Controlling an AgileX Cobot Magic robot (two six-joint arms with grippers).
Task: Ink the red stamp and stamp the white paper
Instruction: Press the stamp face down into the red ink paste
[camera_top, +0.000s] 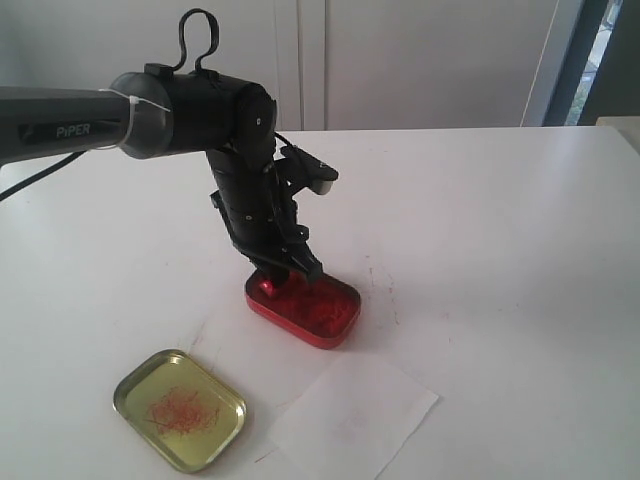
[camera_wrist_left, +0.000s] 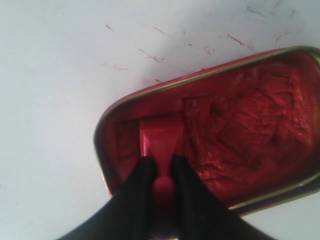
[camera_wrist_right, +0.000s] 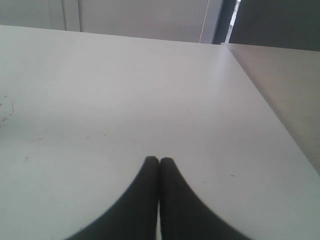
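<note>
Stamp: the red stamp (camera_wrist_left: 160, 136) stands base-down in the paste at the 10 o'clock end of the ink tin (camera_top: 300, 326), seen from the exterior camera. Its knobbed handle is pinched between two black fingers (camera_wrist_left: 142, 187).
Left gripper: the left gripper (camera_top: 288, 268) has its jaws set narrowly apart and clamped on the stamp's handle. The arm reaches in from 9 o'clock and tilts down into the tin.
Right gripper: the right gripper (camera_wrist_right: 159, 161) has its fingertips pressed together and grips nothing, poised over bare tabletop. It does not show in the exterior view.
Tin: a red rounded rectangular tin near the middle of the table, filled with rough red paste that is churned and ridged beside the stamp.
Lid: a gold lid (camera_top: 128, 388) lies open side up at 7 o'clock from the tin, well apart from it, with thin red smears inside.
Paper: the white paper (camera_top: 355, 415) lies flat at 5 o'clock from the tin, just beside it, and at 3 o'clock from the lid.
Table: the white table (camera_top: 500, 250) is flecked with faint red marks around the tin.
</note>
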